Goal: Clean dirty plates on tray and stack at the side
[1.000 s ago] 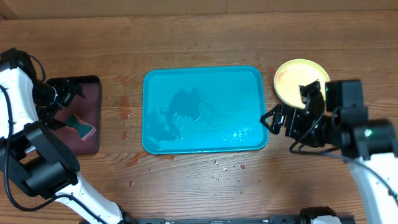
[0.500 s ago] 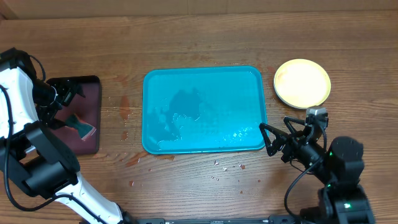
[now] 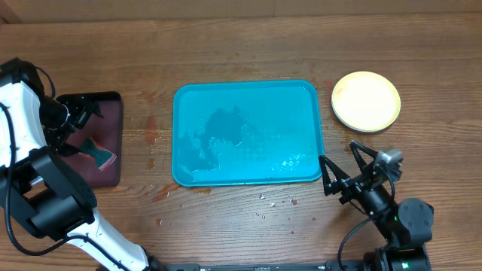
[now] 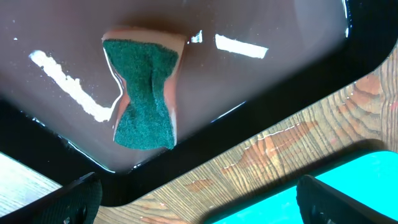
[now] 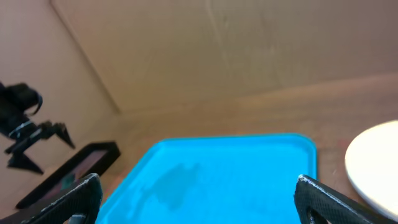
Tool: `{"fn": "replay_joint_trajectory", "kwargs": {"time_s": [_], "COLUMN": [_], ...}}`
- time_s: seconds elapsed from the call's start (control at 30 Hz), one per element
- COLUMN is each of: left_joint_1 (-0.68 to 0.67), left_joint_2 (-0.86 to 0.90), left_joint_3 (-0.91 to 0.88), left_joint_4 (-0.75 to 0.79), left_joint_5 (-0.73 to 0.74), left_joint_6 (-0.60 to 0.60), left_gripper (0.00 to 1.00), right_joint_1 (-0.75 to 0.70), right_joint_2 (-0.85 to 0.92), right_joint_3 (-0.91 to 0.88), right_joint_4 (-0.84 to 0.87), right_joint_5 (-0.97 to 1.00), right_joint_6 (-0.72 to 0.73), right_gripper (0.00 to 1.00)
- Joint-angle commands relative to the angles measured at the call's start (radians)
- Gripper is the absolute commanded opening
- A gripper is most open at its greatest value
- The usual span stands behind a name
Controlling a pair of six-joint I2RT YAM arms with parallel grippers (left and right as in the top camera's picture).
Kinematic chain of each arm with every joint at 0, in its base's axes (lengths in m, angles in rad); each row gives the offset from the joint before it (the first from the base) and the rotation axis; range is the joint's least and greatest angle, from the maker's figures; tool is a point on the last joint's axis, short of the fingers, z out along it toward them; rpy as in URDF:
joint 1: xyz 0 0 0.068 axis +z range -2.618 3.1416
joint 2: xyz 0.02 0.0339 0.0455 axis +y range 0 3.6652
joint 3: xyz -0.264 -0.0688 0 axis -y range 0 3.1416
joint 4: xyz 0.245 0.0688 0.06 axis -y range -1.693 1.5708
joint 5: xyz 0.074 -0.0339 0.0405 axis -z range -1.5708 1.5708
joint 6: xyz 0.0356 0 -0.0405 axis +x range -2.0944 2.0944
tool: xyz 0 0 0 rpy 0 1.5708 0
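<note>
The turquoise tray [image 3: 248, 132] lies in the middle of the table, wet and holding no plates; it also shows in the right wrist view [image 5: 230, 177]. The plates [image 3: 366, 100] sit on the wood to the right of the tray, seen as one round pale disc with a yellow-green rim; separate plates cannot be told apart. Its edge shows in the right wrist view [image 5: 376, 168]. My right gripper [image 3: 339, 154] is open and empty, near the tray's front right corner and in front of the plates. My left gripper [image 3: 79, 111] is open and empty above the black tray.
A black tray with a dark reddish inside [image 3: 109, 143] lies at the left and holds a green-topped sponge [image 4: 146, 93]. Water drops and small crumbs [image 3: 267, 199] lie on the wood in front of the turquoise tray. A brown wall stands behind the table.
My right arm has drawn back from over the plates toward the table's front edge, so the plates now show in full. The left arm has not moved.
</note>
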Motion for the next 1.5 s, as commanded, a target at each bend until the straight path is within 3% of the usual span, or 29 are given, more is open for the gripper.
{"fn": "replay_joint_trajectory", "kwargs": {"time_s": [0.0,0.4,0.6,0.93,1.07,1.47], "left_joint_1": [-0.003,-0.003,-0.003,-0.003,-0.003,-0.003], "left_joint_2": [0.004,0.004,0.004,0.004,0.004,0.004], "left_joint_3": [0.018,0.018,0.018,0.018,0.018,0.018], "left_joint_4": [-0.002,-0.002,-0.002,-0.002,-0.002,-0.002], "left_joint_5": [0.001,0.001,0.001,0.001,0.001,0.001], "left_joint_6": [0.019,0.019,0.019,0.019,0.019,0.019], "left_gripper": [1.00,1.00,1.00,1.00,1.00,1.00], "right_joint_1": [0.002,-0.006,-0.040,-0.043,-0.043,-0.042], "right_joint_2": [-0.067,-0.131,-0.222,-0.291,-0.291,-0.291], "right_joint_3": [-0.011,-0.034,-0.146,-0.152,-0.152,-0.152], "right_joint_4": [-0.002,-0.037,0.039,-0.103,-0.127,-0.126], "right_joint_5": [0.091,0.235,0.245,0.365,0.401,0.401], "right_joint_6": [-0.003,-0.002,-0.002,-0.002,-0.183,-0.296], "right_gripper": [1.00,1.00,1.00,1.00,1.00,1.00]}}
